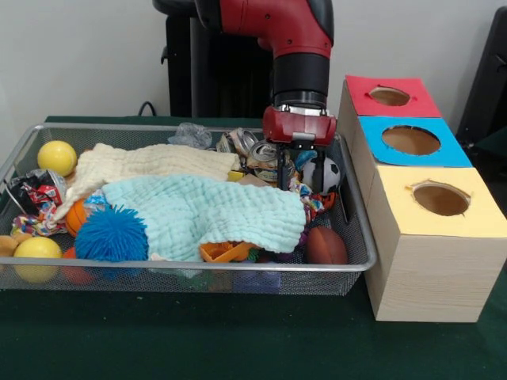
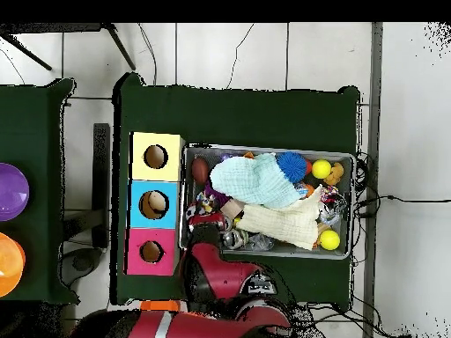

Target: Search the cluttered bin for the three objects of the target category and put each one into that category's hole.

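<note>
I am holding my gripper (image 1: pixel 291 176) down inside the wire bin (image 1: pixel 182 271), at its far right corner in the front view. Its dark fingers are reaching into the clutter there, spread wide apart, but I cannot tell whether anything is between them. Just beside them are lying crushed silver cans (image 1: pixel 252 150) to the left and a black-and-white ball (image 1: pixel 326 176) to the right. A brown football (image 1: pixel 325 246) is resting nearer, by the bin's right wall. A pale blue cloth (image 1: pixel 214 214) and a cream cloth (image 1: pixel 142 165) are covering the middle of the bin, with a spiky blue ball (image 1: pixel 111 235) at the near left. The three boxes are standing right of the bin: red hole (image 1: pixel 390 96) far, blue hole (image 1: pixel 410 140) between, yellow hole (image 1: pixel 440 199) near.
</note>
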